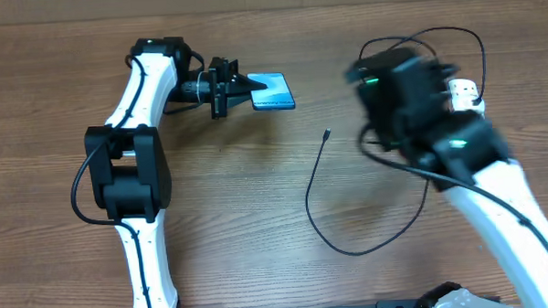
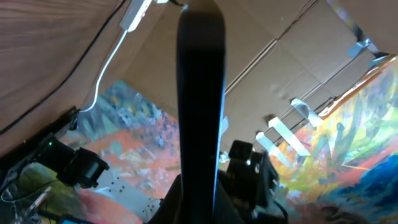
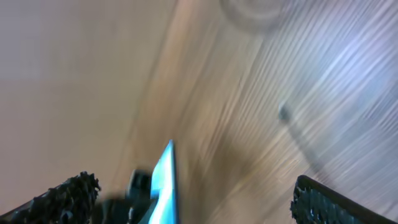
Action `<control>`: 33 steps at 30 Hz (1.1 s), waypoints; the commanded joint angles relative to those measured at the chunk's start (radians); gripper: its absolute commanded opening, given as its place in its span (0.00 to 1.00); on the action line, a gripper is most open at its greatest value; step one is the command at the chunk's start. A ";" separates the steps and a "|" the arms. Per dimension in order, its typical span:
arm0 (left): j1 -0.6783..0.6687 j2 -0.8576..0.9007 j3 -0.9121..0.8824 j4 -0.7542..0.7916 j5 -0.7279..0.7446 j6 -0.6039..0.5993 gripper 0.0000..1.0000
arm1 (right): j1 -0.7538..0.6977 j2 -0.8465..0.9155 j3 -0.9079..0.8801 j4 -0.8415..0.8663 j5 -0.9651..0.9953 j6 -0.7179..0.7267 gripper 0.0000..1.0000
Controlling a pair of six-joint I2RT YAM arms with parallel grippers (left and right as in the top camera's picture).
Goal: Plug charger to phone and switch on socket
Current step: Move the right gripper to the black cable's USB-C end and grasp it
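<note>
Phone [image 1: 274, 92], slim glossy slab, tight in left jaws; textured right jaws wide apart over wood-grain table [image 1: 259, 255]

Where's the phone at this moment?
Overhead view: the phone is upper centre of the table, its end clamped in the left pincer, with the charger cable's loose tip lying on the wood just to its lower right.

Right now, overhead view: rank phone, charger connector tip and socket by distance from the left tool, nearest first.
1. phone: gripped in the left tool, upper middle of the table.
2. connector tip: lying loose mid-table, right of the phone.
3. socket: far right, partly hidden behind the right arm.
</note>
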 commanded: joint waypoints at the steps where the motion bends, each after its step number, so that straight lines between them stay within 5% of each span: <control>1: 0.011 -0.040 0.017 -0.073 0.040 0.048 0.04 | -0.186 -0.005 -0.006 -0.149 0.016 -0.292 1.00; 5: 0.010 -0.040 0.017 -0.117 0.040 0.048 0.04 | -0.333 0.084 -0.101 -0.300 0.014 -0.310 1.00; 15: 0.010 -0.040 0.017 -0.148 0.041 0.061 0.04 | -0.310 0.269 -0.346 -0.046 -0.286 -0.607 1.00; 23: 0.011 -0.040 0.017 -0.147 0.041 0.077 0.04 | -0.291 0.277 -0.363 0.057 -0.354 -0.642 1.00; 33: 0.045 -0.040 0.017 -0.151 0.040 0.073 0.04 | -0.158 0.280 -0.316 0.102 -0.437 -0.728 0.86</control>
